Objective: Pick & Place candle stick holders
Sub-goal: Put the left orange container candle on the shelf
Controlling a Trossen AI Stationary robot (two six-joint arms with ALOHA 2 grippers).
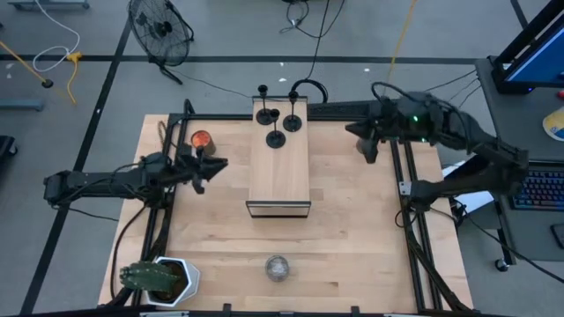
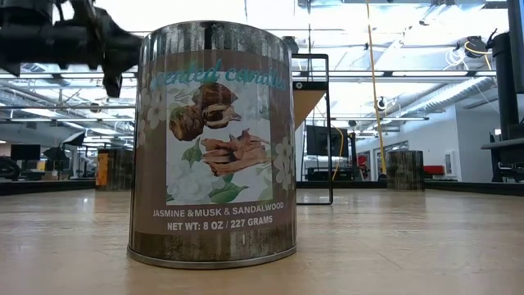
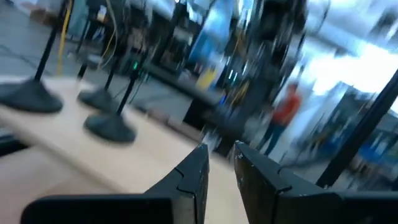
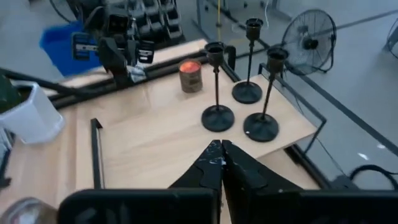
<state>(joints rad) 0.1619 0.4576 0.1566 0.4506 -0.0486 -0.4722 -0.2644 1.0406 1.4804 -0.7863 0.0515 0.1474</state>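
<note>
Silvery ball [image 1: 278, 268] and a potted plant [image 1: 159, 277] sit nearest; beyond, three candle stick holders [image 1: 275, 139] stand upright, stems vertical, on the wooden box's [image 1: 279, 176] far end. Left gripper [image 1: 210, 167] narrowly parted beside a jar [image 1: 202, 140]; right gripper [image 1: 366, 148] closed, both empty.

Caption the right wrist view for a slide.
Shut right tool faces three black candle stick holders on a raised wooden platform.
</note>
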